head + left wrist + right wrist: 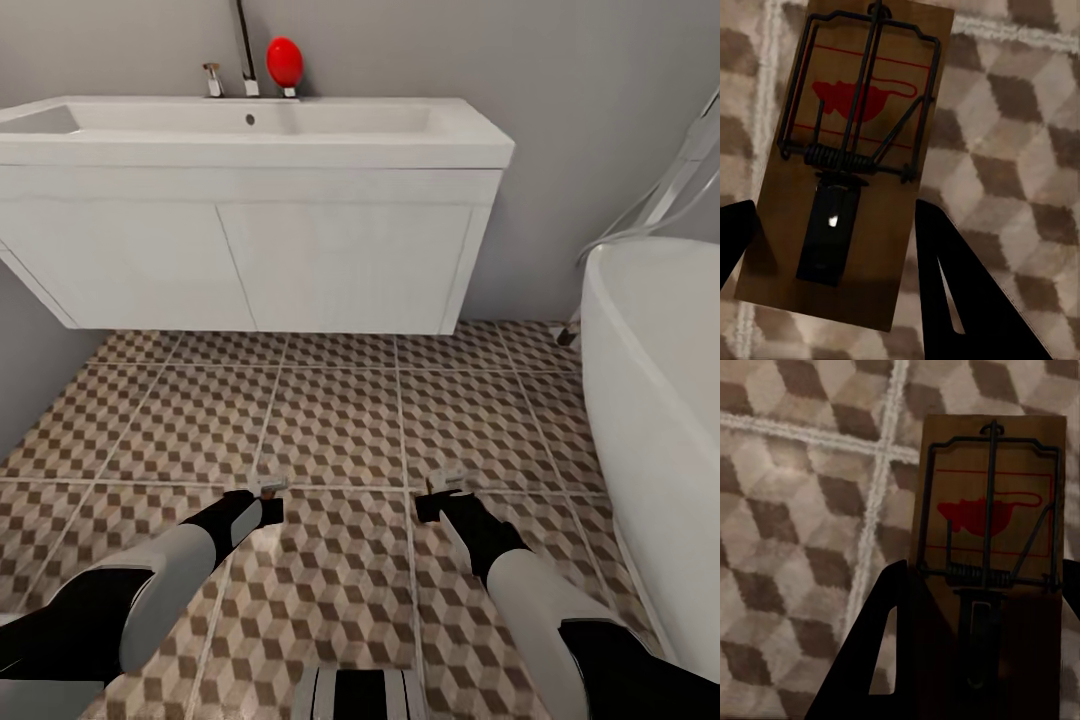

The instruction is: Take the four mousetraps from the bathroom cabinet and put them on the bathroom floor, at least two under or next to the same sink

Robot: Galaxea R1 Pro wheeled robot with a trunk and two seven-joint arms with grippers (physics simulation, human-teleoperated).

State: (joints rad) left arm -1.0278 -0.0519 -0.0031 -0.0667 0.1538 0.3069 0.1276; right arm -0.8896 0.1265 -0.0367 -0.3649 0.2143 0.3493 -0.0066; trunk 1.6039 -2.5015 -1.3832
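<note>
Mousetraps [847, 161] sit pinched one in each gripper, left [268, 497] and right [437, 493], just above the bathroom floor [340, 420]; lower both flat toward the sink [250, 150] ahead before releasing.

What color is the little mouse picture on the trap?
Red, printed on the brown mousetrap. It shows best in the left wrist view.

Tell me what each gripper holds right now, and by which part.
Each holds a mousetrap over the bathroom floor. The left gripper pinches its mousetrap across the spring-side end; the right gripper does likewise with its mousetrap.
</note>
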